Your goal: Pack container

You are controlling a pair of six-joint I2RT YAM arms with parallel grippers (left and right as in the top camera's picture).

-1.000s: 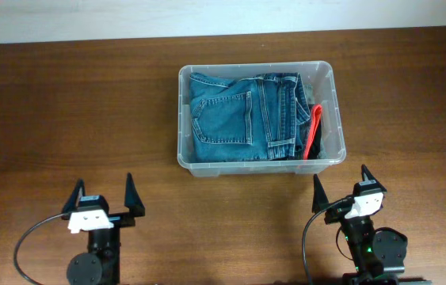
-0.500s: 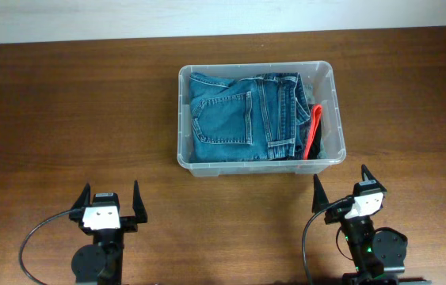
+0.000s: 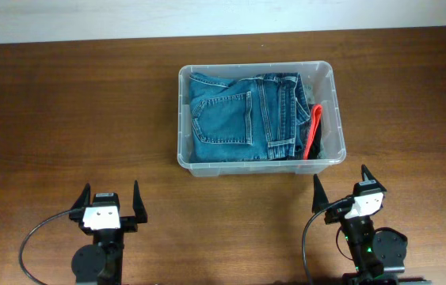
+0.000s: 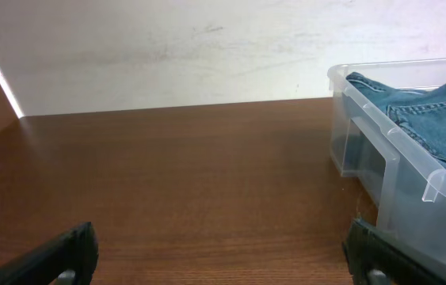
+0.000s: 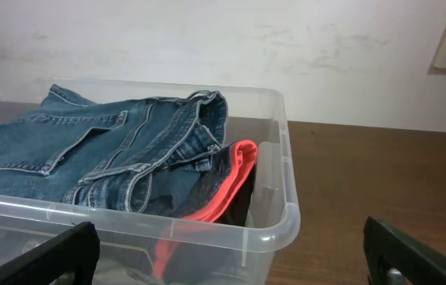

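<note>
Wooden table (image 3: 64,103), container (image 3: 246,168) of jeans (image 3: 234,119)

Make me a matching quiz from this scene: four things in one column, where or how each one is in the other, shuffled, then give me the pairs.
Things
1. clear plastic rectangular container
2. folded blue denim jeans
3. red fabric strip
4. left gripper

Descriptions
A. fingers open, holding nothing, apart from the container
B. tucked along the container's right wall
C. fills most of the container
D. stands on the brown wooden table

Pairs: 1-D, 2-C, 3-B, 4-A
</note>
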